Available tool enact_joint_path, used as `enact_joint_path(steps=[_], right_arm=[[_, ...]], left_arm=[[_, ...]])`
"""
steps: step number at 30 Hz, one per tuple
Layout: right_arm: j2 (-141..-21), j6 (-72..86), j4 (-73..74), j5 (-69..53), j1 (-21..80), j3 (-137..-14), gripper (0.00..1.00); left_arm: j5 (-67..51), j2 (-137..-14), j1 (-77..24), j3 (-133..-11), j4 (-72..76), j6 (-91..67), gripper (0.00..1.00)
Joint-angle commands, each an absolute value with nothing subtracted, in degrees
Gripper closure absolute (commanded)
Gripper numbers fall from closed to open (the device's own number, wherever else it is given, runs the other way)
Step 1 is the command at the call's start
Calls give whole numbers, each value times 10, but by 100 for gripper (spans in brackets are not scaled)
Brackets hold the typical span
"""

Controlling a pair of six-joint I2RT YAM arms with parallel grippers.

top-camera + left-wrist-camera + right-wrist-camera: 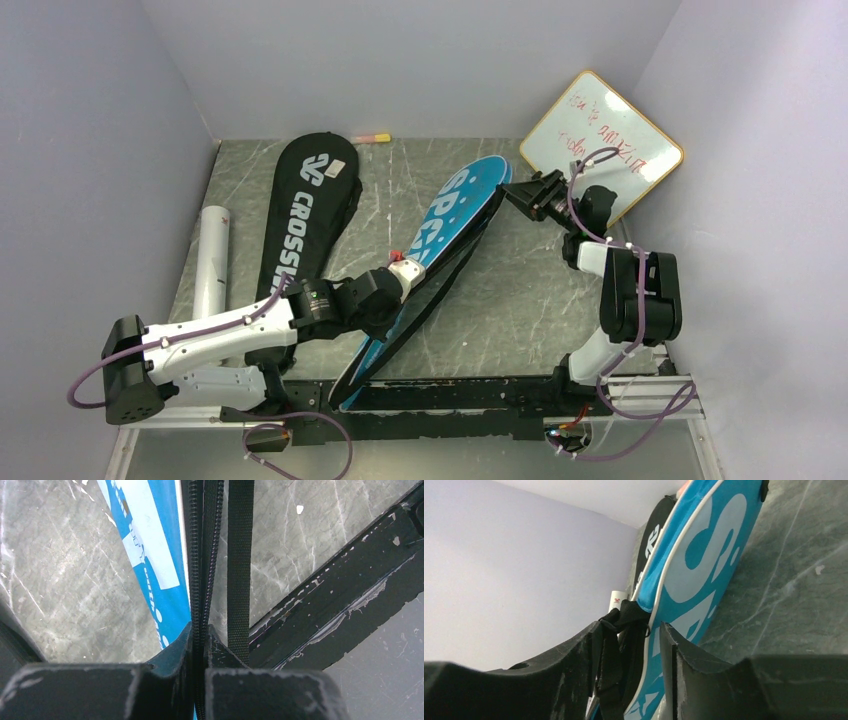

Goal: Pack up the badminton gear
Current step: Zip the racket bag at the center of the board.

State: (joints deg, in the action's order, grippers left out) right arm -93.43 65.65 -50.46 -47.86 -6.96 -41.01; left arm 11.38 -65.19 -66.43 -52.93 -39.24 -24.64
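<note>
Blue bag: the blue bag (450, 235) slants across the middle of the overhead view on the grey table (520, 300). Its head end points to the upper right, and it appears tipped up on one long edge.
Left gripper: the left gripper (405, 272), at centre frame, has its jaws closed on the bag's black zipper (199, 580) edge. A black strap (240, 570) hangs just beside it.
Right gripper: the right gripper (512, 195), right of centre, has its jaws part open around the black trim and loop at the bag's head end.
Black bag: the black bag (305, 210) lies flat at upper left, away from both sets of jaws.
Rackets: none visible; whether any are inside the bags cannot be told.
Risk: the left hold is a thin fabric pinch. If the arms pull against each other, the zipper edge will likely slip free or the bag will twist and flop down. The loose strap could also catch in the zipper teeth.
Writing: white "CROSS" on the black bag, the rest hidden by the arm. Large pale "SP" on the blue bag, smaller print blurred. The red handwriting on the whiteboard (600, 150), upper right, is illegible.
</note>
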Motion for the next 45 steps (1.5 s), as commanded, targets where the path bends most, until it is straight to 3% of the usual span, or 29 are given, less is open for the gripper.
enact_joint_path(steps=[1, 4, 7, 10, 16, 20, 23, 31, 35, 38, 45], right_arm=[[-945, 649, -528, -465, -69, -420, 54], [-946, 651, -526, -461, -70, -418, 67], [-949, 655, -530, -459, -72, -414, 68], [-948, 662, -546, -460, -75, -406, 55], [-937, 673, -557, -461, -81, -395, 54], [-918, 664, -540, -442, -88, -379, 38], [-912, 675, -563, -444, -98, -364, 34], [-919, 708, -615, -450, -114, -342, 43], [-941, 733, -657, -466, -114, -355, 58], [-955, 743, -674, -481, -108, -371, 64], [-980, 745, -670, -482, -84, -401, 67]], left_arm=[[110, -632, -662, -538, -349, -243, 95], [110, -631, -661, -537, -350, -243, 95], [109, -633, -659, -536, -350, -242, 95], [105, -634, -657, -534, -346, -241, 95], [99, -633, -651, -534, -345, -244, 95], [79, -626, -634, -535, -338, -247, 95], [45, -617, -606, -528, -328, -246, 95], [5, -606, -565, -511, -315, -242, 95], [-6, -608, -563, -510, -313, -240, 95], [-8, -609, -564, -510, -311, -239, 95], [-10, -610, -563, -510, -312, -239, 95]])
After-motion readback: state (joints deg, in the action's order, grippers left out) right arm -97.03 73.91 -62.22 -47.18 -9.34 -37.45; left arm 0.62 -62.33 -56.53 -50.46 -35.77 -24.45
